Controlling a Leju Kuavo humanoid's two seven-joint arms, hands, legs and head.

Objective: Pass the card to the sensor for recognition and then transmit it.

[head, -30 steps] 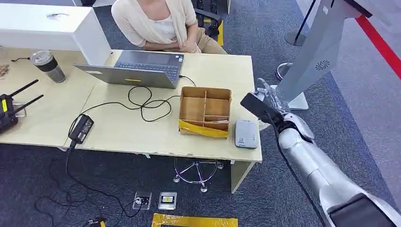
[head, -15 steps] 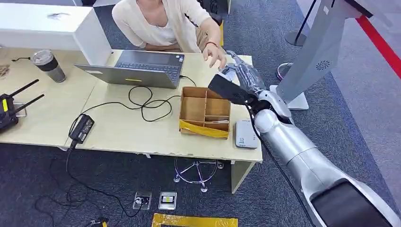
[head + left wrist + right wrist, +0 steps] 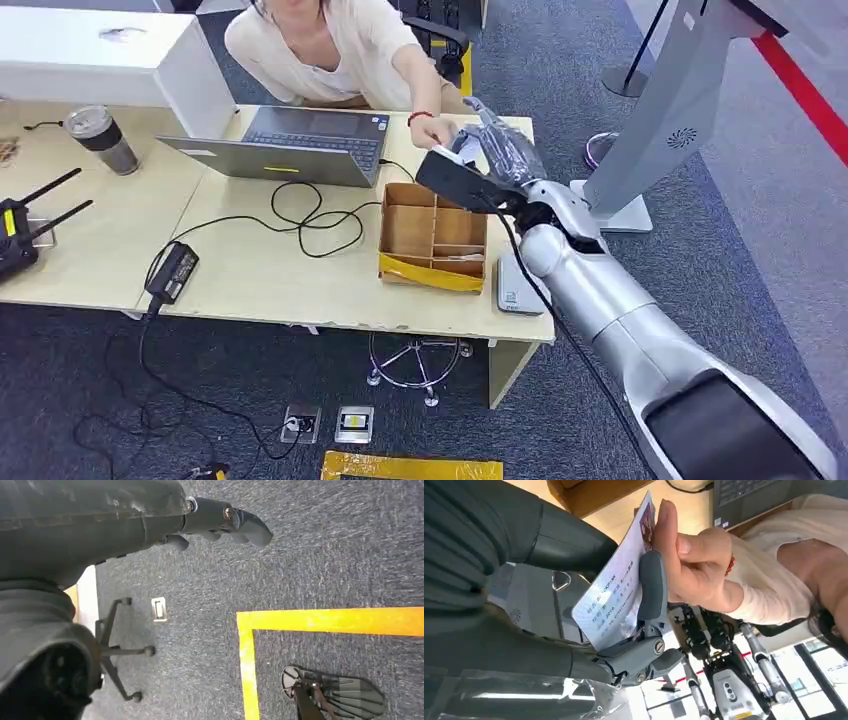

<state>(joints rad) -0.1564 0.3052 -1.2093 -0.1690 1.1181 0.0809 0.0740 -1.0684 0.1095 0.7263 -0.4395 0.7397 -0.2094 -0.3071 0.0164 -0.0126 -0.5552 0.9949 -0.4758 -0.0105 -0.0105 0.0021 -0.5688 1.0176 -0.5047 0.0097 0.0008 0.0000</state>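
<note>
Pinching card [image 3: 616, 592]: right robot hand [image 3: 574, 610]

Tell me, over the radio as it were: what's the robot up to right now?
Right hand holds the card out over the desk. A person's hand is pinching the card's far end. Left hand hangs empty above the carpet. Nothing in the way.

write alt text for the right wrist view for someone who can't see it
The robot's right hand holds a printed card between thumb and finger while a person's hand grips its far end. A laptop sits behind.
</note>
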